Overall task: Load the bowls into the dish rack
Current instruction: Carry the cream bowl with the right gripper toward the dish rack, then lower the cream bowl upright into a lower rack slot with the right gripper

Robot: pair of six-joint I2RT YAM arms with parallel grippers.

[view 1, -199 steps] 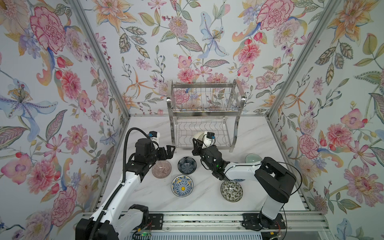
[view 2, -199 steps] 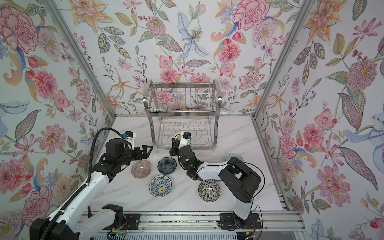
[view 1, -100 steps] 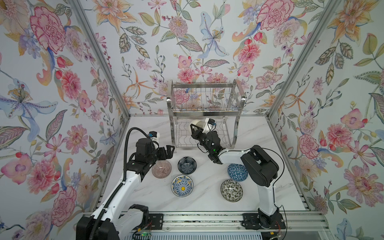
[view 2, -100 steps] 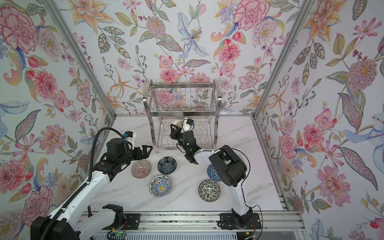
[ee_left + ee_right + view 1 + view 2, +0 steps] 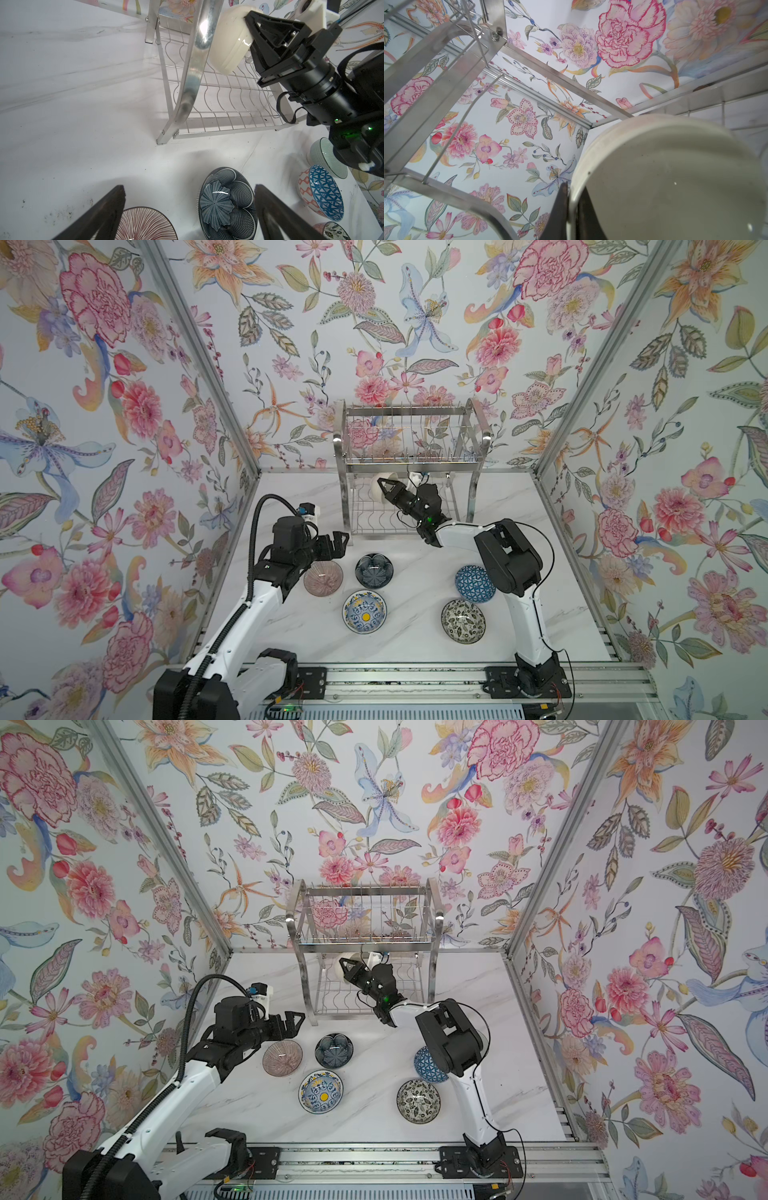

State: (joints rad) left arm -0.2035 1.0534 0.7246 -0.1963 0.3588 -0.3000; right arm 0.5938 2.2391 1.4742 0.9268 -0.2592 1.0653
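Over marble (image 5: 415, 639), right arm (image 5: 457, 531) extends into dish rack (image 5: 409, 467), fingers (image 5: 268, 31) gripping cream bowl (image 5: 228, 45); left fingers (image 5: 272, 212) wide.

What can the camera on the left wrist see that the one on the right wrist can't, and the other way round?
Only the left wrist view shows the table, with the navy bowl and ribbed bowl lying on it, and the wavy lower shelf of the dish rack. Only the right wrist view shows the cream bowl from inside, close up. Both show the right gripper pinching that bowl at the rack.
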